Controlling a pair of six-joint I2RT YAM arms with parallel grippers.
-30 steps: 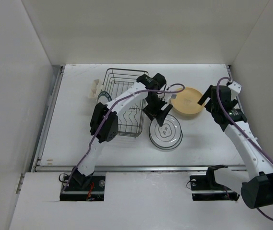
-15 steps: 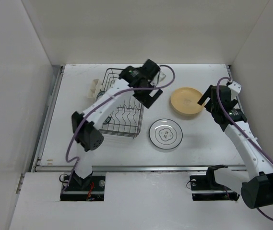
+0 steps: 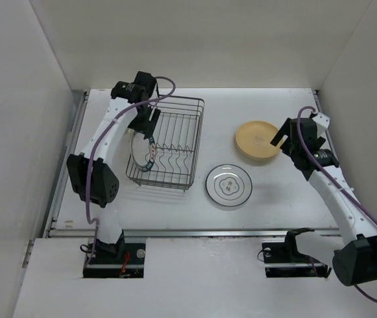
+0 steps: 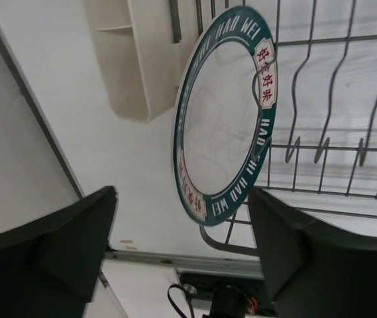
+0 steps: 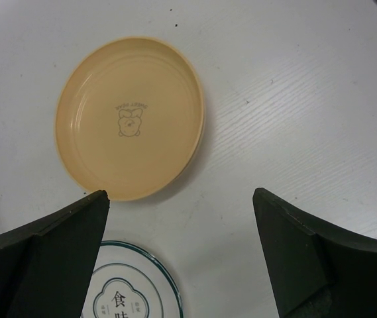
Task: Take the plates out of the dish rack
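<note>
Tally: tan plate (image 3: 258,140), flat green-rimmed plate (image 3: 228,185) out on surface (image 3: 281,205); upright green-rimmed plate (image 4: 224,119) waits in dish rack (image 3: 175,132) for you. Left fingers (image 4: 75,245), right fingers (image 5: 49,258) apart, empty.

Right wrist view: green-rimmed white plate (image 5: 132,291) cut by the bottom edge; lettering (image 5: 130,106) on the tan plate (image 5: 142,152) too small to read. Left wrist view: dish rack (image 4: 334,146) runs off the right edge.
</note>
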